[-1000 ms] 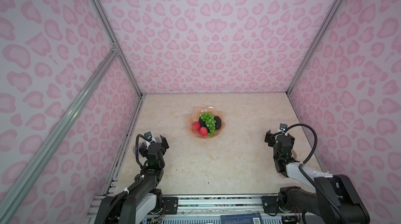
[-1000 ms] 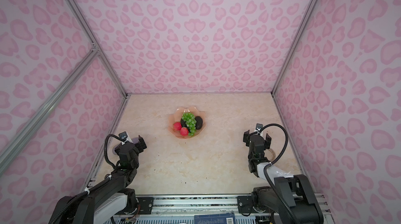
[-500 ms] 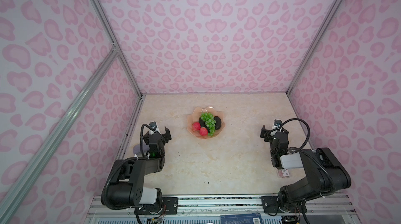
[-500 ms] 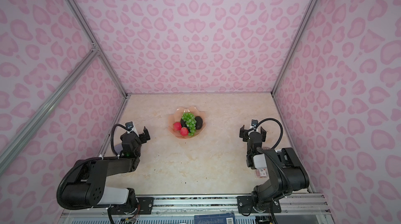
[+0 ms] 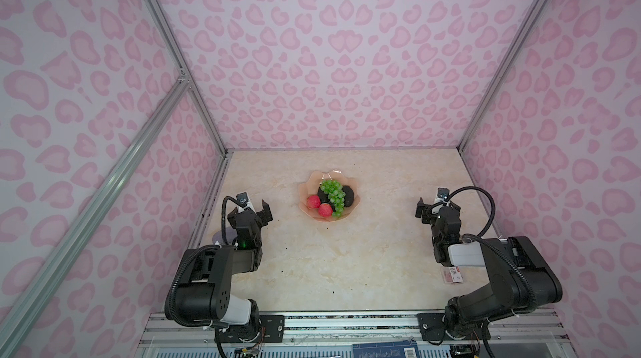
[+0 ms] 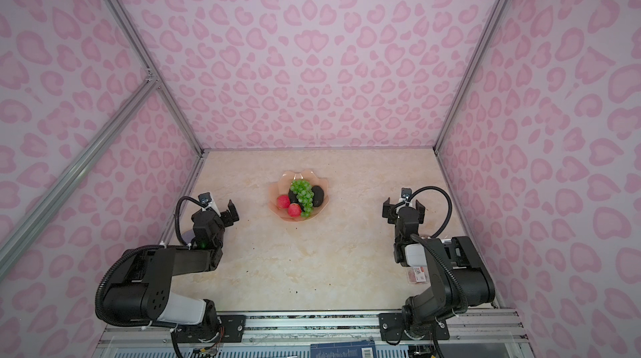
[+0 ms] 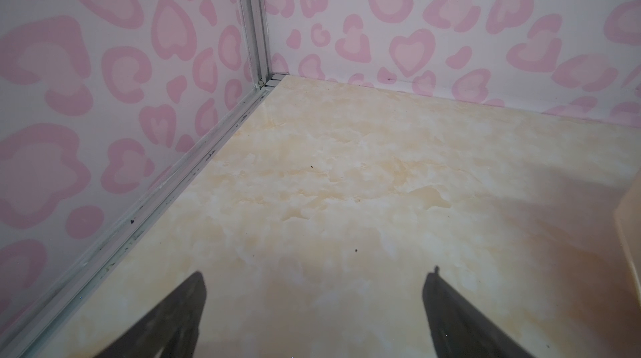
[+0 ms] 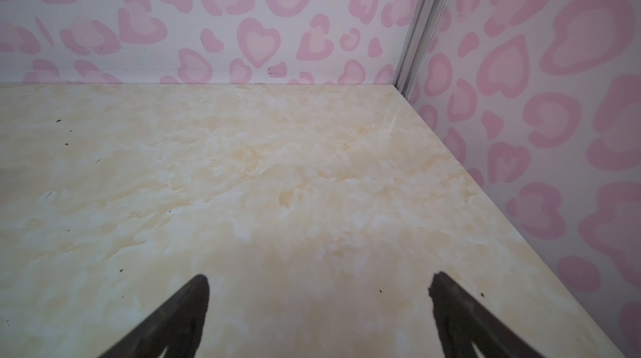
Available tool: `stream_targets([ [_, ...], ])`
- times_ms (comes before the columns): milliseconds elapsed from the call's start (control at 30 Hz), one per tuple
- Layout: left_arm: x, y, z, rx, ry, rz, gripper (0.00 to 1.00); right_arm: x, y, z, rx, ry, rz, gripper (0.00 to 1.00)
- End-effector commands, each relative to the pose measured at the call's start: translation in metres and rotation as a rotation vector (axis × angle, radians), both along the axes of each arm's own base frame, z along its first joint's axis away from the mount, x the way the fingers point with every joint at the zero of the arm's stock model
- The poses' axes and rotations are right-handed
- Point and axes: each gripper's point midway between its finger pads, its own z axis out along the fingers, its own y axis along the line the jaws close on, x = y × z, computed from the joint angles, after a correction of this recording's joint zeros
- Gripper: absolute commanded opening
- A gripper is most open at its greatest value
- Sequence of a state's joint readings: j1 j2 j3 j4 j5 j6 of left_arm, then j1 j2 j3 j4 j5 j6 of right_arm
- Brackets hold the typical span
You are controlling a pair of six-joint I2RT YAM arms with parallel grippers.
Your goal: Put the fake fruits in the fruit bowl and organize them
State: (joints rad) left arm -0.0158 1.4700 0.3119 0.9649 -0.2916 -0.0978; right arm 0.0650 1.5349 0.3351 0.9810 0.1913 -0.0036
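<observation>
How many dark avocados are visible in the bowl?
2 avocados in the bowl: one right of the grapes, one left, partly covered; another may hide beneath.

We record a cream marbled bench [image 5: 347,252]. Directly on it: the fruit bowl [image 5: 312,184] mid-bench, a red-and-white card [image 5: 452,274] near its right edge, a half-hidden grey-purple object [image 5: 222,235] at its left edge, and scattered dark specks [image 5: 331,292].

walls [image 5: 329,61]: pink heart-print | floor [image 5: 347,262]: beige marble (dark specks) | corner rails [image 5: 167,37]: aluminium
</observation>
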Motion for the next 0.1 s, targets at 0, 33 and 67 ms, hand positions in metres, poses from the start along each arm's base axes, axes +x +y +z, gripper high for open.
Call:
stream_targets([
  [0, 0.004, 0.0, 0.01, -0.003, -0.038, -0.004, 0.98, 0.0, -0.003, -0.001, 0.0, 0.006, -0.017, 0.99],
  [33, 0.004, 0.0, 0.009, -0.003, -0.038, -0.005, 0.98, -0.003, -0.011, 0.0, 0.002, -0.002, -0.07, 0.99],
  [67, 0.003, -0.001, 0.01, -0.001, -0.043, -0.005, 0.98, -0.011, -0.03, 0.002, 0.019, -0.029, -0.194, 0.99],
])
